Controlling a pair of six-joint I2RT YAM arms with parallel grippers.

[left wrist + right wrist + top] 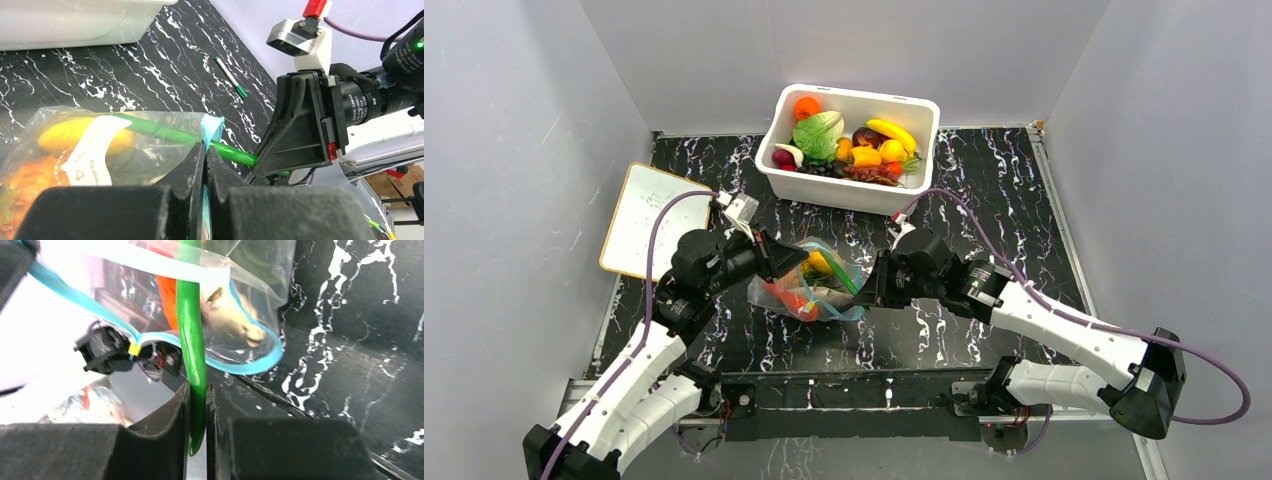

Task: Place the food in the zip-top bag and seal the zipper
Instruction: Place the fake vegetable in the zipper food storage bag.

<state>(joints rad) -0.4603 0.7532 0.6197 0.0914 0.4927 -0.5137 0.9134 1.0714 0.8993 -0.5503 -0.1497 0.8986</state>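
Crinkly bag [824,292], glossy green stem [192,340]

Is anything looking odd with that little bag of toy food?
Yes. A long green stalk pokes out of the bag mouth, pinched by the right claw, so the blue zipper gapes around it.

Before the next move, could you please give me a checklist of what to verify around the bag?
1. Grip of left pincer on zip-top bag's mouth edge: ok, shut.
2. Grip of right pincer on green stalk: ok, shut.
3. Whole green stalk inside bag: not ok, it crosses the zipper.
4. Seal of zipper: not ok, mouth gapes.
5. All food bagged: not ok, white tub holds more.
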